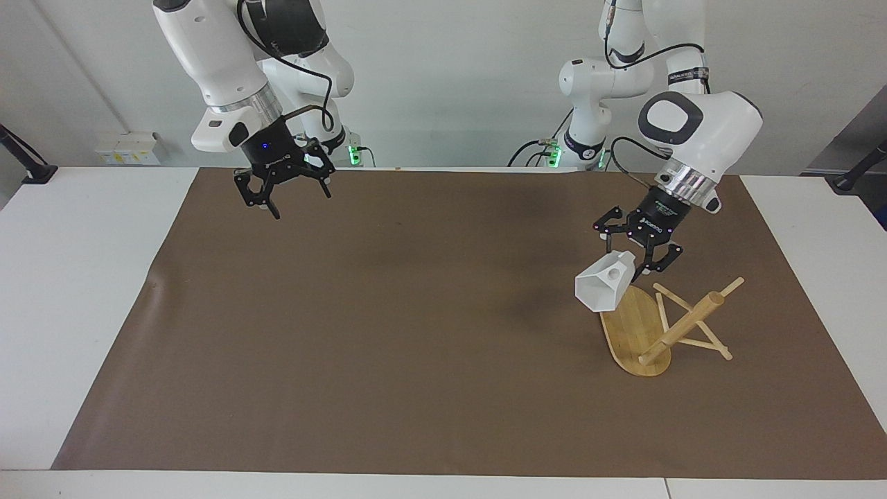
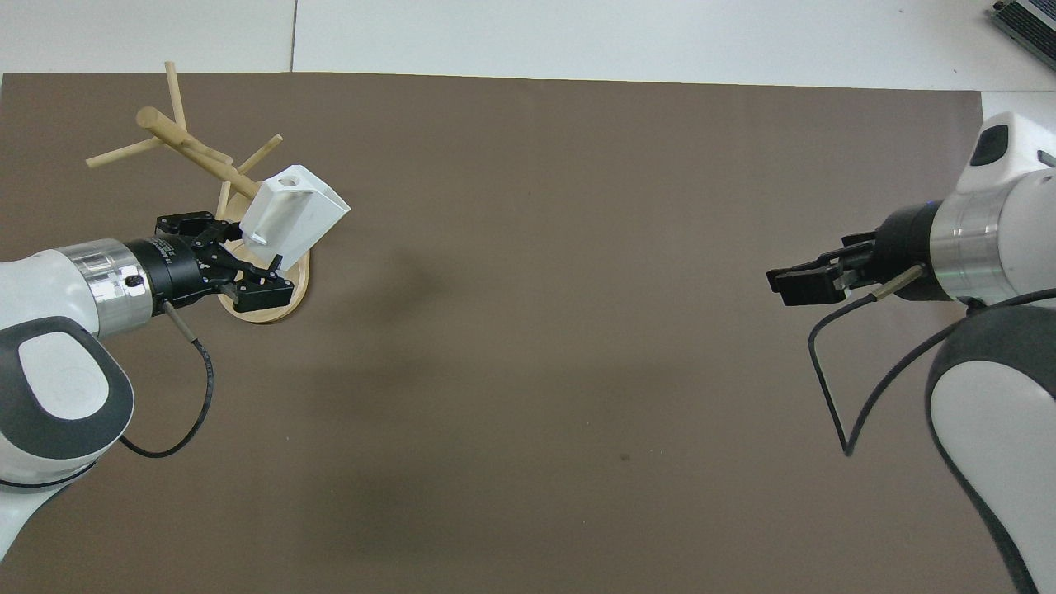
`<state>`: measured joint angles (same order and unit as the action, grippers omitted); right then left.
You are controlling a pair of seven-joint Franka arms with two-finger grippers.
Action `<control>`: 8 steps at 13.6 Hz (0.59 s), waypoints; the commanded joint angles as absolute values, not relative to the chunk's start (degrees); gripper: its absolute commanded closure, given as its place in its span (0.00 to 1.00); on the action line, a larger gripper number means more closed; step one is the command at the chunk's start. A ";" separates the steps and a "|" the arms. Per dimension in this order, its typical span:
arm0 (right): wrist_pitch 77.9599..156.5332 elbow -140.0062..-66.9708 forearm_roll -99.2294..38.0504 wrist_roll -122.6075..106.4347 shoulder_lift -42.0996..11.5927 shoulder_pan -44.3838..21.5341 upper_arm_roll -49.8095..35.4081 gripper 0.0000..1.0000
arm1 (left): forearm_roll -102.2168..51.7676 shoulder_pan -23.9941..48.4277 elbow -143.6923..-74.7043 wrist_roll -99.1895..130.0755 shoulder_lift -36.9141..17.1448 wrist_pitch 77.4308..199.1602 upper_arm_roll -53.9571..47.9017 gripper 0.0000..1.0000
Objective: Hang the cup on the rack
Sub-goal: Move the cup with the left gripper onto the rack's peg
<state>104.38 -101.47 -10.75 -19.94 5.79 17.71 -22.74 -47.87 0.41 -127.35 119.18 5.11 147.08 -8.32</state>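
The cup (image 1: 604, 287) is gripped by its handle in the left gripper (image 1: 632, 258) and is held in the air over the base of the rack (image 1: 634, 333), near the mat's edge at the left arm's end. The handle hole should be lined up with 1 peg before it is lowered slowly. The right gripper (image 1: 283, 197) is open, empty, and waits over the mat.
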 commanded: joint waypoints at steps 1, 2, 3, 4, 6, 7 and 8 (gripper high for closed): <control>102.57 -100.72 -9.05 -20.04 6.06 18.46 -22.07 0.00 | -47.46 0.44 -125.60 122.51 4.04 148.97 -8.35 1.00; 101.87 -100.72 -9.05 -18.82 6.06 18.46 -21.36 0.00 | -47.46 0.09 -125.42 122.95 3.78 148.97 -8.35 1.00; 101.08 -100.64 -9.05 -16.37 6.06 18.46 -20.92 0.00 | -47.46 0.00 -125.33 123.22 3.78 148.97 -8.35 1.00; 99.77 -100.20 -8.97 -13.74 6.06 18.46 -20.74 0.00 | -47.63 0.09 -125.33 123.74 3.69 148.97 -8.35 1.00; 97.31 -99.41 -6.78 -9.60 6.06 18.46 -20.83 0.00 | -47.64 0.44 -125.33 125.94 3.60 150.72 -8.35 1.00; 96.34 -99.06 -3.98 -7.84 6.06 18.37 -21.00 0.00 | -47.55 0.61 -125.33 126.47 3.26 152.47 -8.35 1.00; 95.63 -98.88 -1.26 -6.87 6.06 18.28 -21.44 0.00 | -47.55 0.70 -125.42 127.17 3.25 153.01 -8.35 1.00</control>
<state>97.70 -99.95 -5.19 -9.88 5.87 17.82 -20.40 -47.88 0.37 -126.28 124.93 4.16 150.88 -8.25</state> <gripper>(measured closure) 0.000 0.273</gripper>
